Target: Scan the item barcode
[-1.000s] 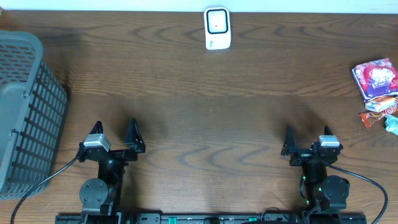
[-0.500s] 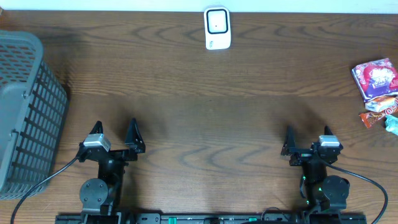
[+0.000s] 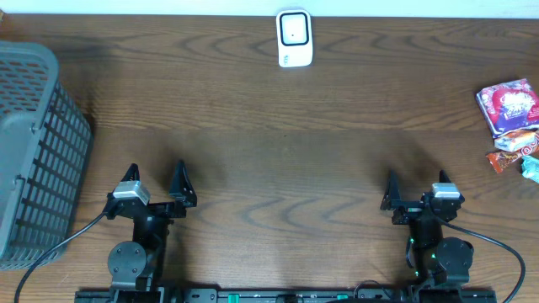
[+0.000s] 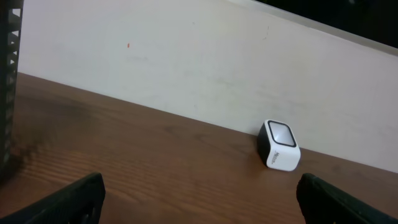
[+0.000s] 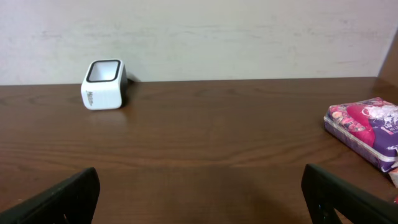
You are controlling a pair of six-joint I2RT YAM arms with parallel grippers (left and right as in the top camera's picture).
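Matt wooden table [image 3: 269,151], glossy plastic scanner [image 3: 295,38]

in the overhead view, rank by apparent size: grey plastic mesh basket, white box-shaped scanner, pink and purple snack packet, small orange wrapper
1. grey plastic mesh basket, largest
2. pink and purple snack packet and white box-shaped scanner, too alike to rank
3. small orange wrapper, smallest

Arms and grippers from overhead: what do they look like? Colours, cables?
Both arms are black. The left gripper and right gripper have pointed black jaws and a silver-grey block beside them. A black cable trails from each base; small green lights show on the right one.
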